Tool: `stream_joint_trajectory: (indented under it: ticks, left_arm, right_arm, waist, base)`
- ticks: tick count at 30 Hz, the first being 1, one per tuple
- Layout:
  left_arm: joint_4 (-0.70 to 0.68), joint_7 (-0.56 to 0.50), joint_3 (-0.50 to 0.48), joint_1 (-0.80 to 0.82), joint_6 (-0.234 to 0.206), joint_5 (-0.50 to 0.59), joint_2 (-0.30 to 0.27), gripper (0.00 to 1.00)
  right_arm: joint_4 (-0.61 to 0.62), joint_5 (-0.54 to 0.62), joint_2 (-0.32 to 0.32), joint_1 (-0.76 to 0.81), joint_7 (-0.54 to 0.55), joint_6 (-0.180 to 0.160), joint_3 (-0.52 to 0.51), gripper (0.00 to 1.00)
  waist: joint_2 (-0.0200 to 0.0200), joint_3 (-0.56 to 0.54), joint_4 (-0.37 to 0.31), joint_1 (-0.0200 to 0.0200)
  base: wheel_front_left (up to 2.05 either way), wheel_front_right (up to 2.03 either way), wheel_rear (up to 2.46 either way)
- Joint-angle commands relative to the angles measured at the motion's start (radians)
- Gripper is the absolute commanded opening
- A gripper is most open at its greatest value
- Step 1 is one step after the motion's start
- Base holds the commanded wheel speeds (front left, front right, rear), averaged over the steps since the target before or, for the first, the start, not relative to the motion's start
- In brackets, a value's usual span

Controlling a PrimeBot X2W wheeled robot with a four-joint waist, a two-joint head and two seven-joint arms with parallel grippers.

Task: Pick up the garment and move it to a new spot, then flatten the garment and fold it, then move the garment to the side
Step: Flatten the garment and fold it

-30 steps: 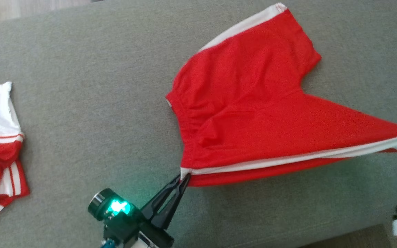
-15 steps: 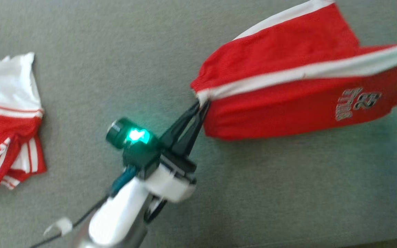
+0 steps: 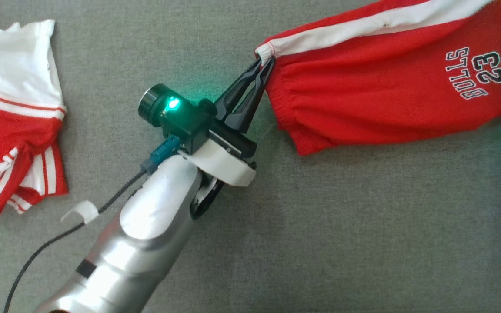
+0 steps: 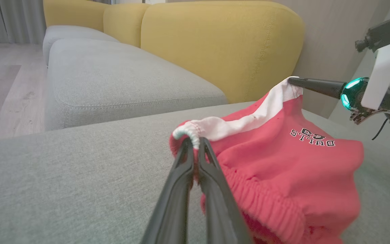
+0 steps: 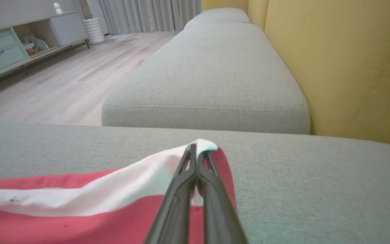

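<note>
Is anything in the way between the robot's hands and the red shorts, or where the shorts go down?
Nothing visible is. The left hand and right hand each pinch an end of the red shorts' white stripe. Another red-and-white garment lies apart, to the left on the grey cushion.

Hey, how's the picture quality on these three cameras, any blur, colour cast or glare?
Head view: mostly sharp, the print on the red shorts readable; a green lamp behind the left gripper tints the grey cushion nearby. Left wrist view: its own fingers soft at the bottom edge, shorts washed pinkish. Right wrist view: the right gripper and cloth blurred, far cushion sharper.
</note>
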State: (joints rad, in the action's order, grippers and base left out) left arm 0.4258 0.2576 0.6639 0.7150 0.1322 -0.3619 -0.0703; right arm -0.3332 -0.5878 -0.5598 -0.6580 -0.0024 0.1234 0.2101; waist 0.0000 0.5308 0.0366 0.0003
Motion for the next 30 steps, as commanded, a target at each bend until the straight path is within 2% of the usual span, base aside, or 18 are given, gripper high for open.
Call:
stream_joint_trajectory:
  ticks: [1,2,3,4,5,6,10,13,19,23,26,27,28,29,30]
  left_arm:
    - [-0.017,0.004,-0.022,0.032,-0.002,-0.011,-0.002,0.0]
    - [-0.005,0.004,-0.019,0.038,-0.002,-0.018,-0.001,0.0]
    - [0.005,0.004,-0.014,0.043,-0.002,-0.027,0.0,0.2]
    - [0.014,0.004,-0.012,0.047,-0.002,-0.032,0.002,0.65]
    - [0.014,0.004,-0.012,0.047,-0.002,-0.032,0.002,0.65]
    - [0.019,0.004,-0.011,0.049,-0.002,-0.034,0.003,1.0]
    - [0.01,0.004,-0.03,0.024,-0.011,-0.026,0.008,1.0]
    - [-0.058,0.004,-0.081,-0.029,-0.075,0.024,0.011,1.0]
    - [-0.248,0.004,-0.155,-0.183,-0.246,0.195,0.013,1.0]
    - [-0.355,0.004,-0.166,-0.271,-0.318,0.275,0.015,1.0]
    - [-0.41,0.004,-0.163,-0.322,-0.349,0.306,0.016,1.0]
    - [-0.423,0.004,-0.163,-0.337,-0.356,0.311,0.016,1.0]
    - [-0.434,0.004,-0.164,-0.352,-0.363,0.313,0.016,1.0]
    - [-0.443,0.004,-0.165,-0.364,-0.367,0.314,0.016,1.0]
    - [-0.45,0.004,-0.166,-0.375,-0.371,0.315,0.016,1.0]
  right_arm:
    - [0.002,-0.011,-0.029,-0.015,-0.003,0.007,0.028,0.0]
    - [-0.018,-0.018,-0.027,-0.03,-0.008,0.007,0.045,0.19]
    - [-0.038,-0.024,-0.026,-0.044,-0.016,0.007,0.06,0.64]
    - [-0.055,-0.029,-0.025,-0.056,-0.025,0.007,0.074,1.0]
    - [-0.055,-0.029,-0.025,-0.056,-0.025,0.007,0.074,1.0]
    - [-0.071,-0.035,-0.025,-0.066,-0.039,0.007,0.083,1.0]
    - [-0.1,-0.075,-0.03,-0.065,-0.087,0.007,0.117,1.0]
    - [-0.104,-0.097,-0.045,-0.031,-0.11,0.007,0.126,1.0]
    - [-0.18,-0.107,-0.067,0.034,-0.099,0.007,0.077,1.0]
    - [-0.282,-0.111,-0.066,0.057,-0.046,0.007,0.044,1.0]
    - [-0.338,-0.142,-0.055,0.079,0.02,0.007,0.042,1.0]
    - [-0.346,-0.157,-0.052,0.087,0.039,0.007,0.045,0.82]
    - [-0.348,-0.17,-0.05,0.094,0.054,0.007,0.049,0.43]
    - [-0.348,-0.181,-0.05,0.1,0.064,0.007,0.051,0.14]
    - [-0.349,-0.189,-0.052,0.104,0.067,0.007,0.051,0.0]
  waist:
    - [0.0,0.01,0.004,-0.0003]
    - [0.0,0.013,0.004,-0.0003]
    - [0.0,0.015,0.005,-0.0003]
    - [0.0,0.015,0.005,-0.0003]
    - [0.0,0.015,0.005,-0.0003]
    - [0.0,0.015,0.006,-0.0003]
    - [0.0,0.001,0.007,-0.0003]
    - [0.0,-0.014,0.007,-0.0003]
    - [0.0,-0.032,0.037,-0.0003]
    - [0.0,-0.045,0.084,-0.0003]
    - [0.0,-0.06,0.119,-0.0003]
    - [0.0,-0.066,0.128,-0.0003]
    - [0.0,-0.071,0.134,-0.0003]
    - [0.0,-0.077,0.138,-0.0003]
    - [0.0,-0.082,0.139,-0.0003]
  base:
    - [0.0,0.0,0.0]
    - [0.0,0.0,0.0]
    - [0.0,0.0,0.0]
    - [0.0,0.0,0.0]
    - [0.0,0.0,0.0]
    - [0.0,0.0,0.0]
    - [0.0,0.0,0.0]
    - [0.0,0.0,0.0]
    - [0.0,0.0,0.0]
    - [0.0,0.0,0.0]
    - [0.0,0.0,0.0]
    - [0.0,0.0,0.0]
    - [0.0,0.0,0.0]
    - [0.0,0.0,0.0]
    - [0.0,0.0,0.0]
